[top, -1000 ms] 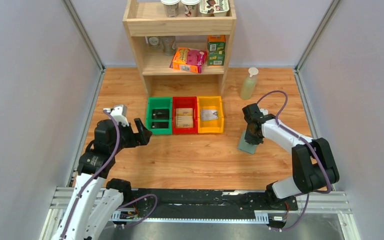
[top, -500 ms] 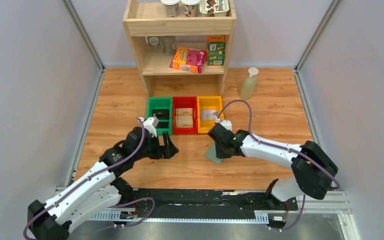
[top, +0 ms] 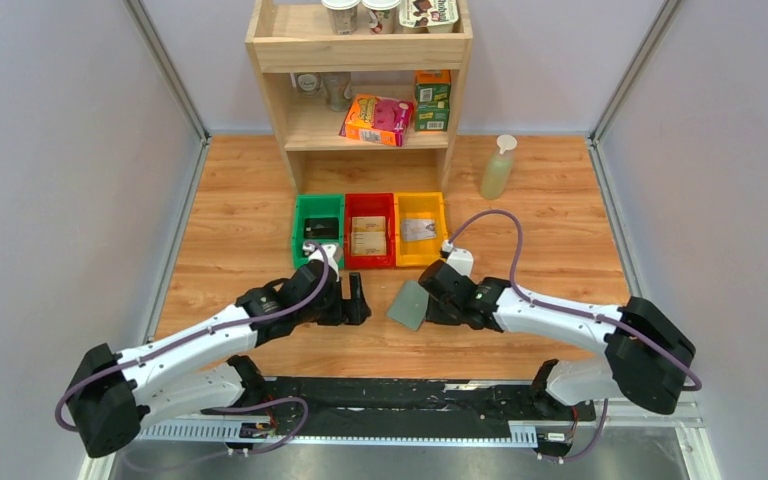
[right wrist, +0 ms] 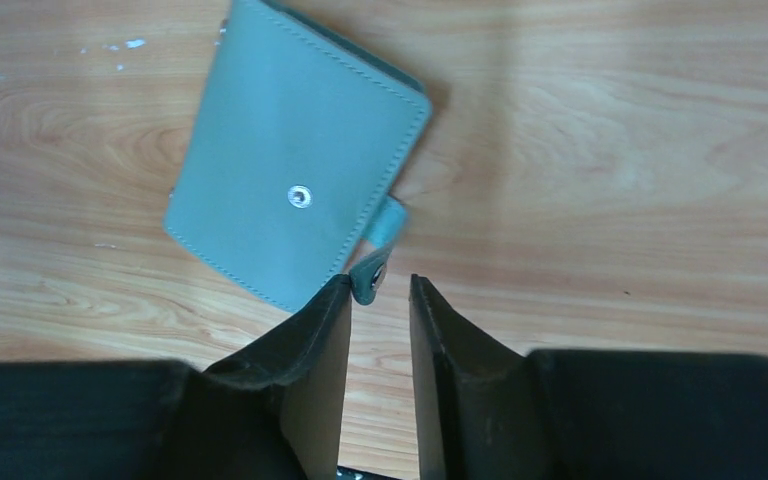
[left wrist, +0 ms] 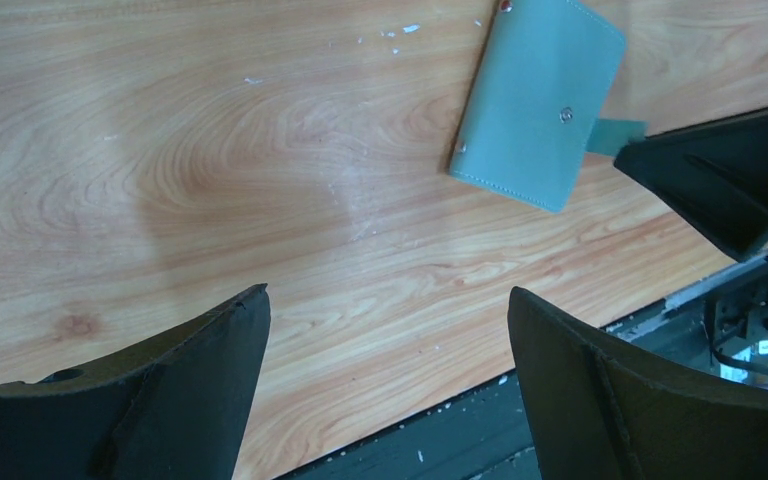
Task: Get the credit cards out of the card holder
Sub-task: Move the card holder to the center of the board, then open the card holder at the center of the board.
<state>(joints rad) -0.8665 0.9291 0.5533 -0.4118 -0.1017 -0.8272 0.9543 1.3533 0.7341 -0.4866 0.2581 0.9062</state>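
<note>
The card holder (top: 408, 304) lies folded shut and flat on the wooden table, grey-green, with a snap stud on its cover (right wrist: 300, 196). Its small closure tab (right wrist: 378, 250) hangs loose and sticks out toward my right gripper (right wrist: 380, 285). The jaws stand slightly apart; the tab's end rests at the tip of one finger and is not pinched. My left gripper (top: 358, 298) hovers wide open just left of the holder (left wrist: 540, 100), holding nothing. No credit cards show on the holder; its inside is hidden.
Green (top: 318, 232), red (top: 367, 236) and yellow (top: 419, 230) bins stand in a row behind the grippers, each with a flat item inside. A wooden shelf (top: 360, 60) with boxes and cups stands at the back. A pale bottle (top: 497, 168) is at the back right.
The right arm carried the holder from the right side to the table's middle and laid it down, then its jaws parted. The left arm swung in from the left toward the holder.
</note>
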